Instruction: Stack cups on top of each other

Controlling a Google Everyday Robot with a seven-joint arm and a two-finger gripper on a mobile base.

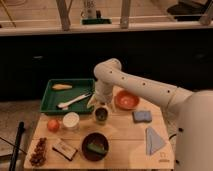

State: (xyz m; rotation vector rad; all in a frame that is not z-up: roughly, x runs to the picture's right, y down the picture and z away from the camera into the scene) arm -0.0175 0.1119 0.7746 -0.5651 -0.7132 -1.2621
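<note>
The dark green cup with a pale rim (101, 115) stands near the middle of the wooden table (120, 132). The wider plain white cup (71, 121) stands to its left, apart from it. My gripper (99, 103) hangs at the end of the white arm, right above and just behind the green cup, close to its rim.
A green tray (55, 97) with a yellow item and a white utensil (72, 101) sits at the back left. An orange bowl (126, 100) is right of the gripper. A dark bowl (95, 146), an orange fruit (53, 124), a blue sponge (142, 116), a blue cloth (155, 140) and snacks (38, 151) lie around.
</note>
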